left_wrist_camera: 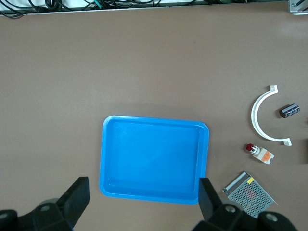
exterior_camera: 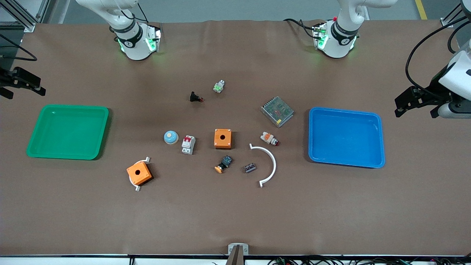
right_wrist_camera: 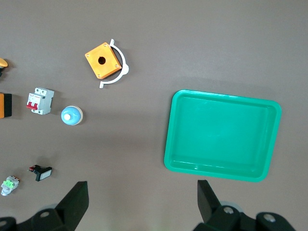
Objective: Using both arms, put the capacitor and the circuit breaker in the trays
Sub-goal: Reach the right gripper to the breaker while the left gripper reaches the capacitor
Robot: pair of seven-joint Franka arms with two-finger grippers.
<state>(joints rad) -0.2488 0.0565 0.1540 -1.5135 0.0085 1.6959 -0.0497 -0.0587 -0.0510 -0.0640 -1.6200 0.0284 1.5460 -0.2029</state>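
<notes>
The capacitor (exterior_camera: 250,168), a tiny dark block, lies on the table beside a white curved strip (exterior_camera: 268,164); it also shows in the left wrist view (left_wrist_camera: 289,110). The circuit breaker (exterior_camera: 188,144), white-grey with red levers, lies beside a blue dome part (exterior_camera: 171,137); it also shows in the right wrist view (right_wrist_camera: 40,101). My left gripper (exterior_camera: 415,110) is open and empty, up over the left arm's end of the table by the blue tray (exterior_camera: 346,162) (left_wrist_camera: 143,190). My right gripper (exterior_camera: 25,94) (right_wrist_camera: 142,192) is open and empty, up by the green tray (exterior_camera: 68,156).
Two orange boxes (exterior_camera: 222,138) (exterior_camera: 139,173), a black part with an orange cap (exterior_camera: 223,163), a white-and-orange cylinder (exterior_camera: 269,138), a metal mesh box (exterior_camera: 277,111), a black red-tipped part (exterior_camera: 195,97) and a green-white part (exterior_camera: 218,87) lie between the trays.
</notes>
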